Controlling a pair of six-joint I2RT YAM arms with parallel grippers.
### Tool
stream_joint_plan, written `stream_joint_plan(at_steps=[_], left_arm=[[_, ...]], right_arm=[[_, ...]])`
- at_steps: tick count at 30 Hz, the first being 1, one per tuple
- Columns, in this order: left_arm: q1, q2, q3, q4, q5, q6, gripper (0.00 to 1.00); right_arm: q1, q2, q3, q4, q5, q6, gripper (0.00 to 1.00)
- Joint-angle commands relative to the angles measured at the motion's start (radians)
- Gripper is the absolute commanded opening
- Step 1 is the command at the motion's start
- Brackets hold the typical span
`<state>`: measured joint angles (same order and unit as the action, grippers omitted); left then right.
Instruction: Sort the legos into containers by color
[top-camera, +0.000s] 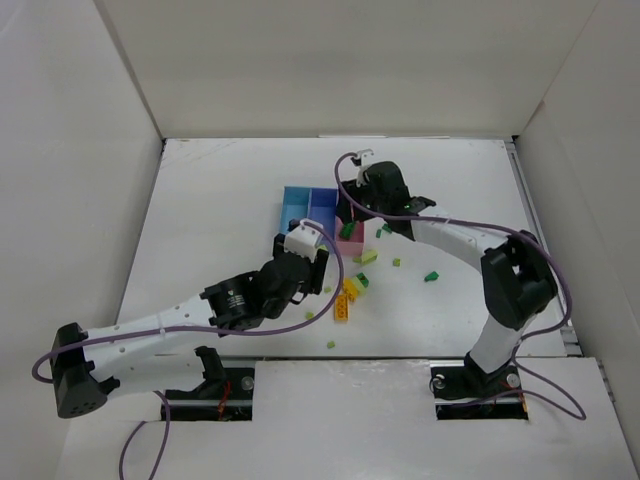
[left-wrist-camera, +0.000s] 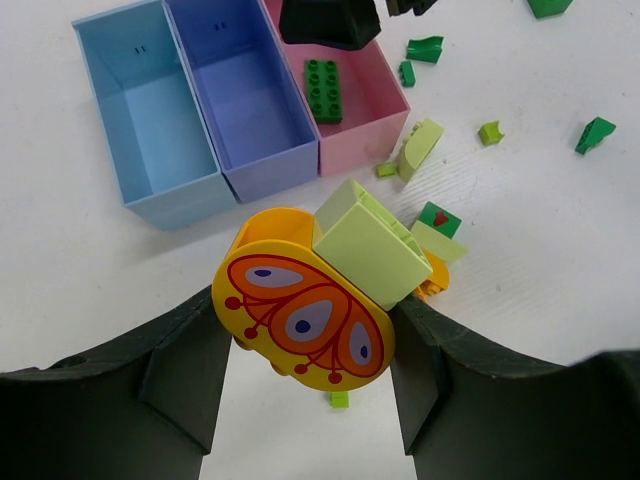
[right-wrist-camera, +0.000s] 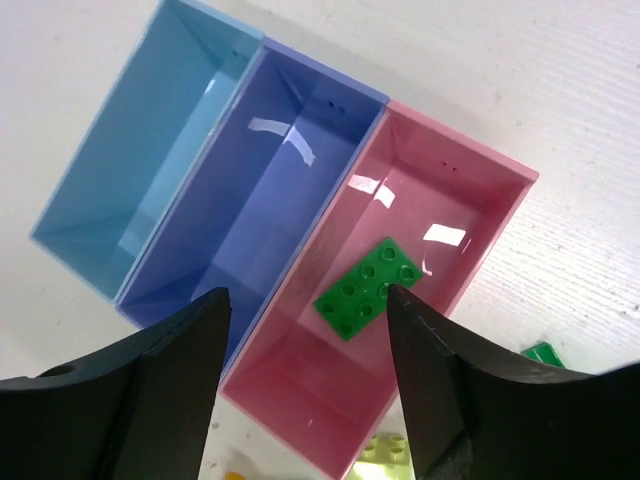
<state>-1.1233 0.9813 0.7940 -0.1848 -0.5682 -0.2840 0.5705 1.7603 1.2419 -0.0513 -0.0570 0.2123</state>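
The left claw (left-wrist-camera: 308, 335) is squeezing a yellow round piece (left-wrist-camera: 300, 325) that has a red butterfly drawing on it. One finger is pressing on each side of it. A lime green brick (left-wrist-camera: 365, 245) is sitting right against the top of the yellow piece. The claw is holding them near the front of the three bins.

The right claw (right-wrist-camera: 307, 300) is hanging over the pink bin (right-wrist-camera: 455, 148). Its two fingers are standing apart and nothing is between them. A dark green brick (right-wrist-camera: 368, 287) is lying flat on the floor of the pink bin, right under the claw.

The three bins are sitting in a row, joined side by side. The purple-blue bin (right-wrist-camera: 260, 180) is sitting in the middle, and the light blue bin (right-wrist-camera: 150, 130) is sitting on the far side from the pink one. Both of those are showing only their bare floors.

More little legos are lying on the white bench (top-camera: 220, 200) beside the pink bin. A few lime ones (left-wrist-camera: 420, 148) are lying close to it. Some dark green ones (left-wrist-camera: 596, 133) are lying farther off. One tiny lime bit (left-wrist-camera: 340, 400) is lying under the left claw.
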Motion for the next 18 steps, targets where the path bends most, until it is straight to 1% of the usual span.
stream_joint_plan(at_steps=[1,2,4,5,7,8,9,10,12,15,18], left_arm=[[0.007,-0.003,0.016,0.025,0.020,0.040,0.10],[0.007,-0.003,0.016,0.025,0.031,0.064,0.10],[0.007,-0.012,0.004,0.060,0.051,0.101,0.10],[0.007,-0.012,0.004,0.073,0.082,0.121,0.10],[0.007,-0.032,-0.009,0.105,0.109,0.186,0.10],[0.007,-0.032,-0.022,0.131,0.123,0.209,0.10],[0.007,-0.041,-0.022,0.145,0.175,0.236,0.10],[0.007,-0.041,-0.033,0.159,0.192,0.291,0.10],[0.007,-0.052,-0.033,0.183,0.237,0.330,0.10],[0.007,-0.052,-0.042,0.192,0.298,0.412,0.10],[0.007,-0.041,-0.042,0.203,0.307,0.437,0.10]], right_arm=[[0.008,-0.114,-0.012,0.053,-0.026,-0.036,0.69],[-0.004,-0.136,-0.012,0.053,-0.099,-0.048,0.69],[-0.032,-0.220,-0.056,0.053,-0.206,-0.076,0.74],[-0.043,-0.249,-0.071,0.053,-0.330,-0.085,0.76],[-0.078,-0.312,-0.126,0.053,-0.442,-0.085,0.81],[-0.090,-0.371,-0.146,0.053,-0.508,-0.108,0.82],[-0.101,-0.399,-0.182,0.053,-0.637,-0.108,0.82],[-0.110,-0.424,-0.199,0.053,-0.685,-0.108,0.86],[-0.110,-0.482,-0.226,0.053,-0.783,-0.096,0.90],[-0.101,-0.510,-0.237,0.038,-0.845,-0.048,0.90],[-0.101,-0.510,-0.246,0.038,-0.865,0.002,0.90]])
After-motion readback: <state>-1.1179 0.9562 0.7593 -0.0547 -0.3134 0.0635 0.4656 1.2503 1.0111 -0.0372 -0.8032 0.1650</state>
